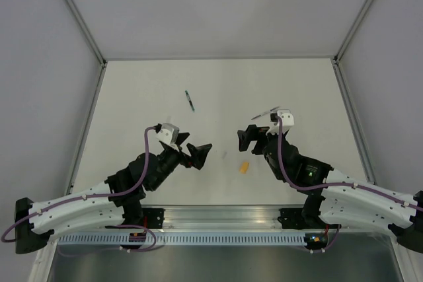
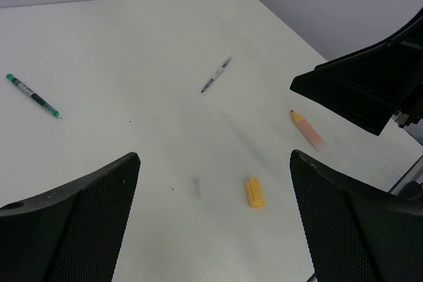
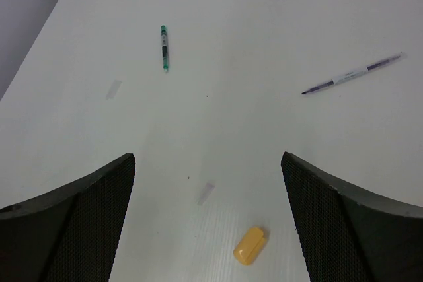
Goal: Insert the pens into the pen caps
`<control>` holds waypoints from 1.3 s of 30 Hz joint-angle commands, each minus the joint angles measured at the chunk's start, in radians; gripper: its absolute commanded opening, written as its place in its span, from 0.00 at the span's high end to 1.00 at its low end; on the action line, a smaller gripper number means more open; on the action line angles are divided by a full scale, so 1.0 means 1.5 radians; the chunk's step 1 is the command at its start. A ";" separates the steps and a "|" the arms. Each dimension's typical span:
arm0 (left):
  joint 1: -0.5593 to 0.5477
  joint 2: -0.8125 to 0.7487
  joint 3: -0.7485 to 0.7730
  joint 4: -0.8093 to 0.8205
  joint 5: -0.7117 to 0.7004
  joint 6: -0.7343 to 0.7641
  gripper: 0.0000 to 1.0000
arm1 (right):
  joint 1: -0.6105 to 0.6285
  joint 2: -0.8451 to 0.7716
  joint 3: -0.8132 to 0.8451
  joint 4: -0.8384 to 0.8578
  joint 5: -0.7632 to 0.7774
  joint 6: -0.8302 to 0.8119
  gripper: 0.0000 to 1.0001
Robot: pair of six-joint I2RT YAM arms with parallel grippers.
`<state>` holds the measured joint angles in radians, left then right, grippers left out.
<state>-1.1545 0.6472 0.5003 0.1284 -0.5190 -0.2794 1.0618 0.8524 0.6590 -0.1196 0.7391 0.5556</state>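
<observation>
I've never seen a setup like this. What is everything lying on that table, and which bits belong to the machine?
green pen: one, teal-green, farther back, left of centre, lying alone.
thin pen: one, grey-white with dark tips, right of centre, by the right wrist.
orange pen: one, orange, on the table near the right gripper; hidden in the overhead view.
yellow cap: one, orange-yellow, near side, between the two grippers.
faint pale pieces: two, see-through, one near the yellow cap, one off toward the green pen; perhaps caps, too faint to tell.
table: one, white.
left gripper: one, black, open, holding nothing.
right gripper: one, black, open, holding nothing.
</observation>
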 commanded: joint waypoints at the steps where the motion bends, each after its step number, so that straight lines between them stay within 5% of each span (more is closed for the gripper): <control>1: -0.003 0.001 -0.004 0.019 -0.012 -0.005 0.00 | -0.001 0.001 0.025 0.012 0.013 0.006 0.02; 8: -0.002 0.010 -0.009 0.021 -0.059 -0.006 0.00 | -0.001 -0.008 0.024 -0.026 0.132 -0.068 0.02; 12: -0.003 0.000 -0.017 0.020 -0.095 -0.009 0.00 | -0.017 0.061 0.143 -0.228 0.209 -0.041 0.02; 16: -0.002 -0.014 -0.021 0.019 -0.117 -0.005 0.00 | -0.102 0.124 0.245 -0.392 0.143 -0.003 0.02; 24: -0.003 -0.036 -0.022 0.011 -0.160 -0.001 0.00 | -0.313 0.260 0.235 -0.468 -0.065 -0.010 0.09; 31: -0.002 -0.093 -0.030 -0.007 -0.195 0.001 0.00 | -0.389 0.396 0.175 -0.444 -0.191 -0.007 0.13; 39: -0.003 -0.146 -0.036 -0.018 -0.190 -0.005 0.00 | -0.465 0.426 0.129 -0.417 -0.249 -0.006 0.16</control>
<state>-1.1545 0.4431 0.4511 0.1001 -0.7860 -0.2794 0.3965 1.4963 0.8703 -0.7662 0.4236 0.5373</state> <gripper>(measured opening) 0.993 0.843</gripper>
